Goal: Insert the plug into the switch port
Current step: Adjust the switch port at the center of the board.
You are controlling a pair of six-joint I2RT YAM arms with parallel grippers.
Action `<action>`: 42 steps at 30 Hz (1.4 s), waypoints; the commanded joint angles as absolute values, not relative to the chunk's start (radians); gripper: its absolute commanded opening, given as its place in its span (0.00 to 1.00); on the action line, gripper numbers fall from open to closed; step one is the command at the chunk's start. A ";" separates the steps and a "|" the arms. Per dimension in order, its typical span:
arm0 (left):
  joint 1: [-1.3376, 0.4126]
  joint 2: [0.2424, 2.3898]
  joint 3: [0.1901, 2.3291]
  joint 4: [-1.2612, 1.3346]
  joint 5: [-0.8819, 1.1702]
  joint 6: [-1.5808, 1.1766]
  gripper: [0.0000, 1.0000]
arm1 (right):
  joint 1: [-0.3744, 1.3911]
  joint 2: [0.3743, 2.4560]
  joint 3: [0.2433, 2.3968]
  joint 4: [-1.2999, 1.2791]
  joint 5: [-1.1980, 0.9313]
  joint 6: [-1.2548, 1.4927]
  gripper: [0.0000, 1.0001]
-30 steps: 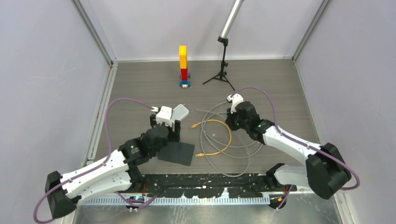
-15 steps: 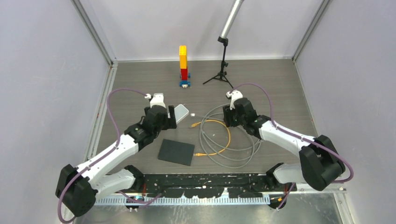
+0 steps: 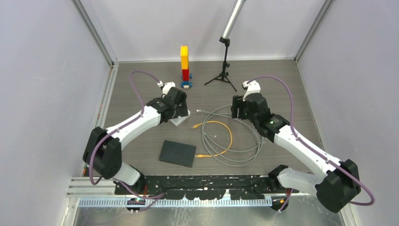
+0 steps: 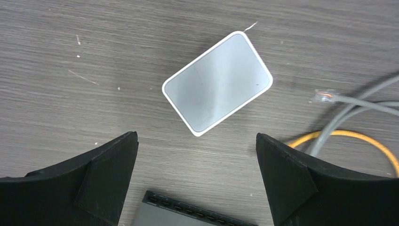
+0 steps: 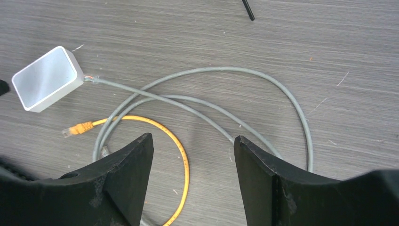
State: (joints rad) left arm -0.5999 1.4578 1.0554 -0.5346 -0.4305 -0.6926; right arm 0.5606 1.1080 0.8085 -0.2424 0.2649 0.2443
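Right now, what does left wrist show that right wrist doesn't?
Left wrist only: the ribbed edge of the dark flat box, seen clearly. Right wrist only: the orange plug, the far part of the grey cable's loop, a black tripod leg tip. Both: the white box, the grey plug lying beside it, not inserted, and part of the orange cable.

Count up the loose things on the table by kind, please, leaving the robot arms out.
Cables: 2 (grey cable, orange cable)
White box: 1
Dark flat slab: 1
Block tower: 1
Tripod: 1
Total: 6
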 commanded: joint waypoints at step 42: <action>-0.606 1.112 0.694 -0.523 -0.465 -0.908 0.73 | 0.705 1.894 1.524 -0.273 0.049 0.460 0.44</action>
